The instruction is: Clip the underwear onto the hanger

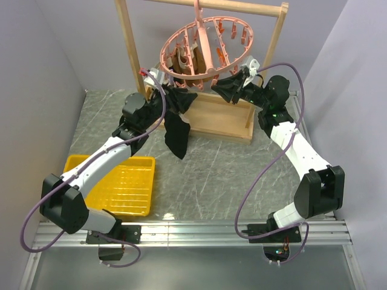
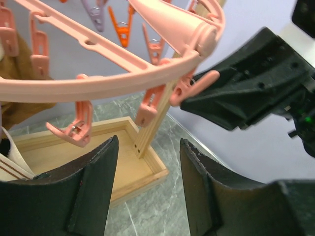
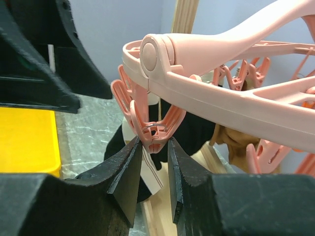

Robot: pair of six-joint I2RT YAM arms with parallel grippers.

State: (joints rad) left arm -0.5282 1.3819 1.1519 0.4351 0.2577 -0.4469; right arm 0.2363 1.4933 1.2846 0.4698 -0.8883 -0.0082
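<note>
The salmon-pink hanger (image 1: 202,45) hangs from the wooden rack; its ring also shows in the left wrist view (image 2: 98,86) and the right wrist view (image 3: 221,98). Tan-brown fabric sits inside the ring (image 2: 15,108) (image 3: 231,142). My right gripper (image 1: 219,83) (image 3: 153,142) pinches the lower end of a peg (image 3: 152,130) on the ring's near right side. My left gripper (image 1: 180,96) (image 2: 149,141) is open and empty under the ring's near left side. Whether the underwear is clipped is hidden.
A black garment (image 1: 176,136) with a cream-white striped band (image 3: 150,172) (image 2: 10,164), apparently the underwear, hangs down beside my left gripper. The wooden rack (image 1: 130,48) has a tray base (image 1: 217,115) (image 2: 123,162). A yellow basket (image 1: 130,181) lies at the near left.
</note>
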